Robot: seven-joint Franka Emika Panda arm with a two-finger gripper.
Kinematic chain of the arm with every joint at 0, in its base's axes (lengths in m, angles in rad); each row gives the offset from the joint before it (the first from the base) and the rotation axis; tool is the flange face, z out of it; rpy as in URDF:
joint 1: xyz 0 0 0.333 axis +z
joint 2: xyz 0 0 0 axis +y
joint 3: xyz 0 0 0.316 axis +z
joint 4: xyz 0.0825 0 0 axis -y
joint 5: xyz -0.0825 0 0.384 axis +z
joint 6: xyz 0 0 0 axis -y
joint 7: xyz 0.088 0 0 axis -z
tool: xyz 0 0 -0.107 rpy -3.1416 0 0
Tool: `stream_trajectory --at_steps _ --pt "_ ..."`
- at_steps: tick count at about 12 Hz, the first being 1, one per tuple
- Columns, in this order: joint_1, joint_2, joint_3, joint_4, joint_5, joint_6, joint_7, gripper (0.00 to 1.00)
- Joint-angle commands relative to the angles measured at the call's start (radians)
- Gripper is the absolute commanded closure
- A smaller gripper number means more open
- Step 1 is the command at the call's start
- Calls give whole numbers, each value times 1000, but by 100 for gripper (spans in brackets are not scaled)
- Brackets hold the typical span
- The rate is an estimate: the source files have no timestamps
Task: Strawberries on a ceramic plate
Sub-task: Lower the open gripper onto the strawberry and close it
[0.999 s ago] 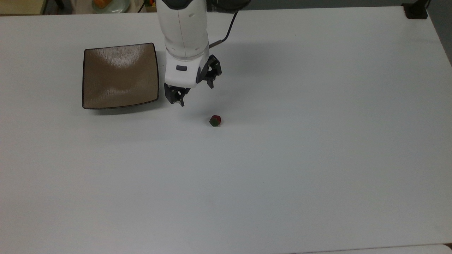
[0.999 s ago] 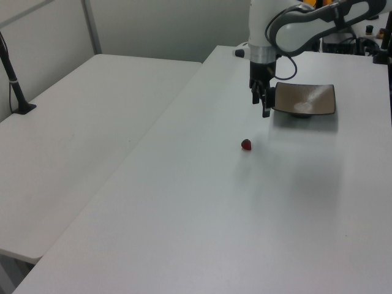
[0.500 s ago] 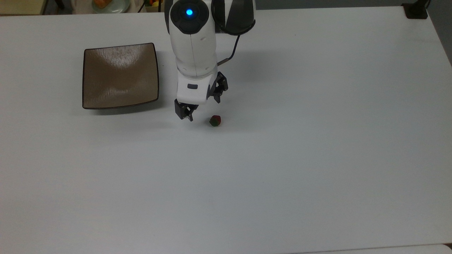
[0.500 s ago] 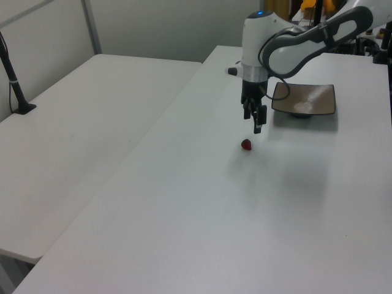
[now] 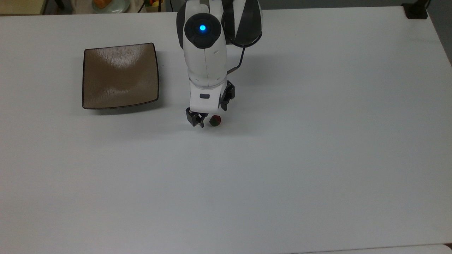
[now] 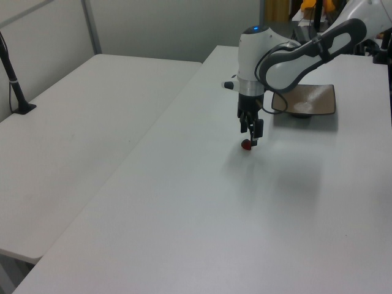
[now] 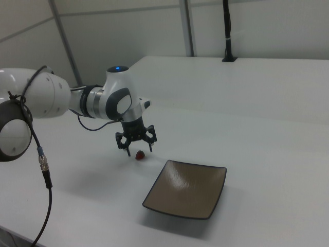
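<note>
A small red strawberry [image 5: 215, 121] with a green cap lies on the white table, to the right of the plate in the top view. The square tan-brown ceramic plate [image 5: 120, 76] sits with nothing on it. My gripper [image 5: 212, 114] hangs open just above the strawberry, one finger on either side of it and neither touching. The left view has the gripper [image 6: 252, 136] directly over the strawberry [image 6: 246, 145], with the plate [image 6: 306, 101] behind. In the right view the spread gripper [image 7: 139, 148] straddles the strawberry [image 7: 139, 155], a short way from the plate [image 7: 186, 189].
A pale green dish [image 5: 109, 4] with orange food sits beyond the table's far edge. A black post base [image 5: 416, 10] stands at the far right corner. A second white table [image 6: 73, 141] adjoins on the left view's left, with a black post [image 6: 15, 86].
The arm has travelled from beside the plate to the strawberry and come down. The open fingers now stand over the fruit; the strawberry and plate have not moved.
</note>
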Motion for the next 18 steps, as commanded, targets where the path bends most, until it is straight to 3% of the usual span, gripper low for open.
stream_trajectory --at_steps 1,2,4,5,6,13,18 --pt "9 13 -7 -22 -20 42 -17 26" --pt "9 13 -5 -22 -37 43 -17 34" --pt "9 13 -4 -22 -41 43 -19 72" --pt "9 13 -4 -20 -41 41 -19 87" --pt "9 13 -4 -19 -41 39 -17 95" --pt "3 -65 -4 20 -28 -52 33 95" --pt "-12 -249 -11 29 -23 -259 33 95"
